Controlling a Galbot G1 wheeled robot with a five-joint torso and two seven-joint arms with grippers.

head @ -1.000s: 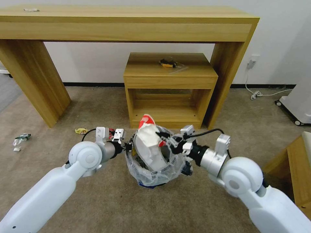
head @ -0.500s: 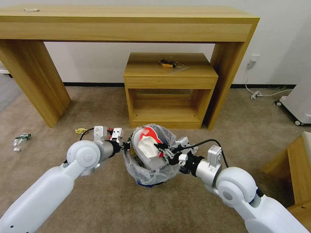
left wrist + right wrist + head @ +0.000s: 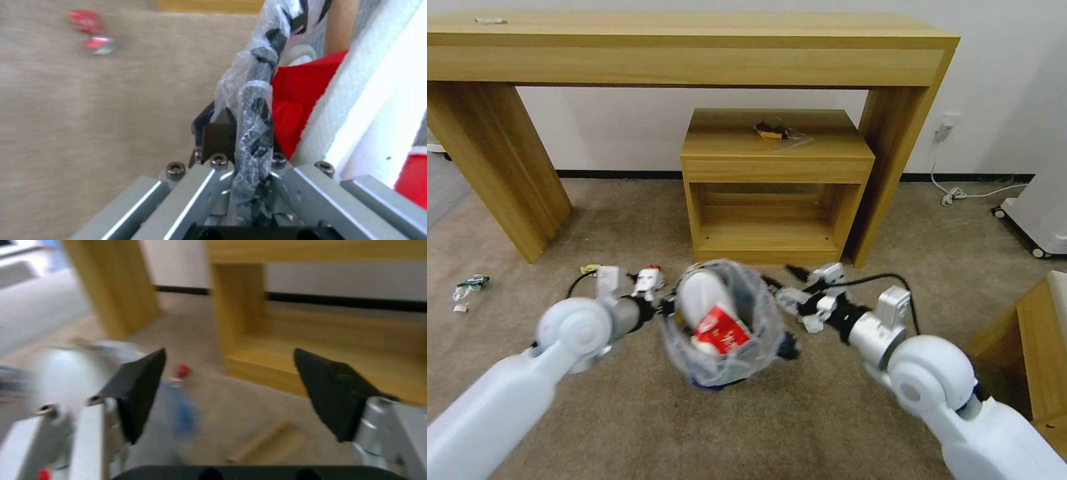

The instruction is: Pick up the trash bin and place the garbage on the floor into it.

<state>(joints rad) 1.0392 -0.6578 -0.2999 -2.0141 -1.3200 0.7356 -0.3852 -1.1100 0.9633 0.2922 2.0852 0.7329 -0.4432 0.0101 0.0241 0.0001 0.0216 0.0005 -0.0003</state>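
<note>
The trash bin, round and dark with a clear printed bag liner, is at the centre of the head view above the beige floor. My left gripper is shut on its rim; the left wrist view shows the fingers clamped on the bagged rim. Inside the bin lie a white slipper and a red wrapper. My right gripper stands open beside the bin, its black fingertips wide apart and empty. Garbage on the carpet includes a clear crumpled piece and red wrappers.
A small wooden cabinet stands just behind the bin, under a long wooden desk. A brown cardboard strip lies on the carpet. A white wheeled unit and a wooden furniture corner are to the right.
The right gripper let go of the slipper and red wrapper, opened and drew back to the right. Both pieces now sit lower in the bin, which shifted slightly left.
</note>
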